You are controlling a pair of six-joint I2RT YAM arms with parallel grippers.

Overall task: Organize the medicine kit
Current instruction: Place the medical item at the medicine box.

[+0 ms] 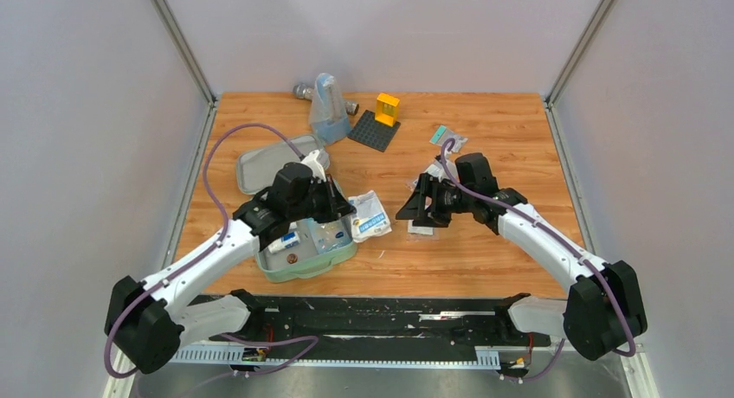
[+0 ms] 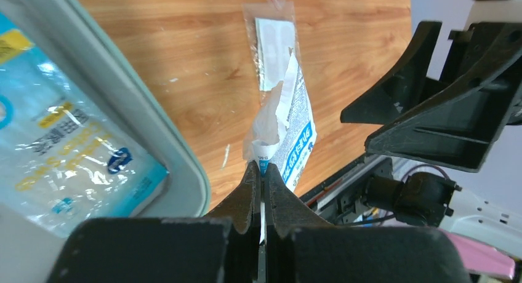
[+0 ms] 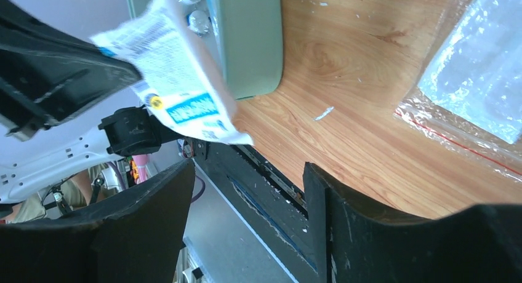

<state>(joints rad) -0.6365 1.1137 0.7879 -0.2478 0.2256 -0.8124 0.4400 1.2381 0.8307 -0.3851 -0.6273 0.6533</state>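
At the front left of the surface (image 1: 485, 259) sits the medicine kit tray (image 1: 312, 266), where the left gripper (image 2: 261, 172) is clenched on a white and blue packet (image 2: 292, 135) just past the right rim. To the right, the right gripper (image 3: 246, 172) hangs released above a clear bag (image 3: 477, 67). The lid (image 1: 260, 169) lies behind the tray, with a bluish pouch (image 1: 327, 112) and dark baseplate (image 1: 374, 131) farther back.
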